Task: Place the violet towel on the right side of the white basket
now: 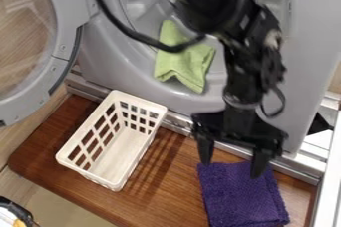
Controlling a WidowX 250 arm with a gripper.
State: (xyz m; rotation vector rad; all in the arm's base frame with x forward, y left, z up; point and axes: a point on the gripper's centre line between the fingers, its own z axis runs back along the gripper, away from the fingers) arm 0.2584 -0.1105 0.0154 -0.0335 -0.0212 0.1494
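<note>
Nearest the camera, the black arm (256, 49) comes in from the top of the camera view, a dark cable (114, 21) looping beside it over the grey machine (303, 37). At its lower end the gripper (232, 165) hangs tips down, its two fingers spread wide with a gap between them. They point at the upper edge of the violet towel (241, 196), one near its upper left corner and the other over its upper right part; whether either tip touches the cloth, I can't tell.

The towel lies folded on the brown wooden board (170, 186), at the lower right of the view. It is to the right of the white basket (123, 151), well apart from it. The basket stands upright on the same board, set at a slant, with open lattice walls.

Behind them, a green cloth (186, 64) drapes over the lower lip of the machine's round opening. The door (65, 47) stands open at the left. Something dark with white and yellow parts shows at the lower left corner, too cut off to name.
</note>
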